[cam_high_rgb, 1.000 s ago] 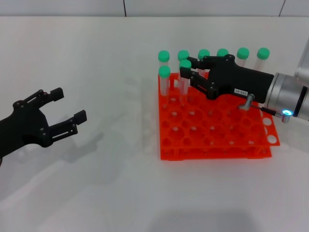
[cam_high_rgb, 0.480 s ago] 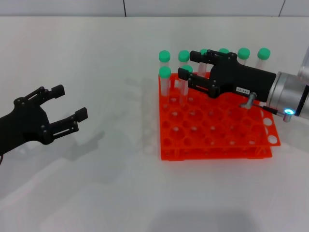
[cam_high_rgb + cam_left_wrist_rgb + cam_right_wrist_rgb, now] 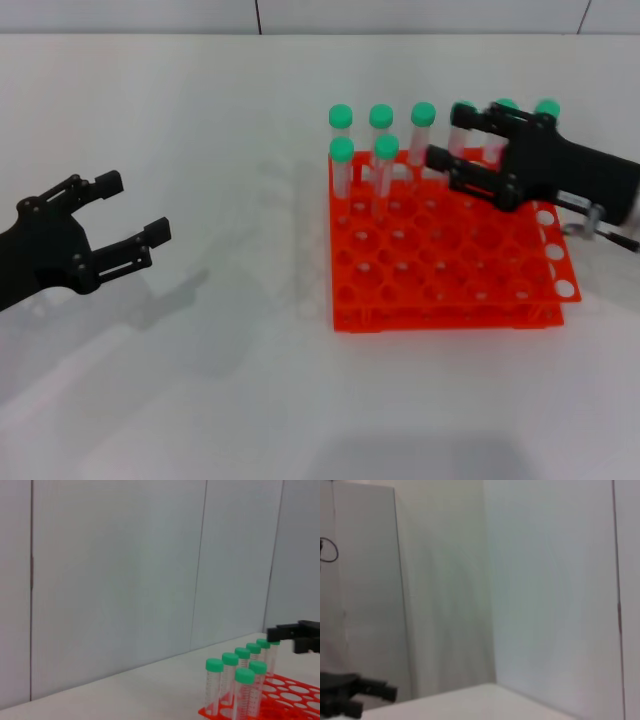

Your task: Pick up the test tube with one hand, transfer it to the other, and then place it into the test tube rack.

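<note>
Standing in the second row of the test tube rack (image 3: 440, 262), the test tube (image 3: 384, 175) is a slim clear tube with a round green cap, upright in a hole near the rack's left rear corner, just beside a matching tube (image 3: 341, 172) at the rack's left edge. Well left of the rack, the left hand (image 3: 130, 213) hovers over the white desk (image 3: 230, 130), fingers spread and holding nothing. Behind the test tube, a back row (image 3: 440, 118) of green-capped tubes runs along the rack's far edge. Over the rack's right rear part, the right hand (image 3: 447, 138) is released, its fingers open around empty air and reaching toward that back row.

Only the left wrist view shows the printed graduation marks on the tubes. From the right wrist view, the rack is out of sight; it shows mostly wall. The right hand covers the rightmost back-row tubes in the head view, so only their caps show.
</note>
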Controlling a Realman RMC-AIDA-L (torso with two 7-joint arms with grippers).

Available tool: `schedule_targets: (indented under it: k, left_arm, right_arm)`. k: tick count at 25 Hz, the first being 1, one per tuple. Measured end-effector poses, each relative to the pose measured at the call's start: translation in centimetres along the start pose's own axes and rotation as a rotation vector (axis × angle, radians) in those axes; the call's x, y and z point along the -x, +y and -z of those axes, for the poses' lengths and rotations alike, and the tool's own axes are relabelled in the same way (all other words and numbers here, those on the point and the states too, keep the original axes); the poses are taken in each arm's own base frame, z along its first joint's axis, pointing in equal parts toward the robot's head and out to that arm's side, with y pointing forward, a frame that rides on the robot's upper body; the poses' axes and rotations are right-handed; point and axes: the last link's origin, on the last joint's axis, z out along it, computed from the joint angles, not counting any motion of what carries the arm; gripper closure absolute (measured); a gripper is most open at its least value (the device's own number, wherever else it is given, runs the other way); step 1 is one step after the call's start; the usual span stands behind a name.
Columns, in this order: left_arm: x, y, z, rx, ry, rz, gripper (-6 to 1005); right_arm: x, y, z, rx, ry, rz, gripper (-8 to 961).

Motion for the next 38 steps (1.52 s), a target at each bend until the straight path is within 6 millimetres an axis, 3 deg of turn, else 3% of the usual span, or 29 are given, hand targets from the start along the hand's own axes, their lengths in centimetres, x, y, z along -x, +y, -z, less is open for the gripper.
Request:
schedule_targets:
  k: [4,12,15,26,38]
  left_arm:
    - [-0.5,-0.6,0.2,0.021,-0.021,0.001,138]
    - [-2.6,-1.9,0.0,0.2,-0.124,-0.018,137]
    - [-3.4,-2.6,-0.7,0.267,-0.195,-0.02,138]
    - [-4.7,-2.3,-2.3,0.407,-0.287,-0.064,137]
    - [-5.6,-2.2,-4.0,0.445,-0.324,-0.075,137]
  right_arm:
    - [0.1,-0.2,2.4,0.039,0.069,-0.008,387]
    - [0.1,0.1,5.7,0.138,0.165,0.039,145]
    - [-0.1,0.3,5.8,0.174,0.206,0.018,76]
    - [-0.9,0.9,5.5,0.217,0.273,-0.013,81]
    - [-0.9,0.9,5.2,0.224,0.282,-0.006,81]
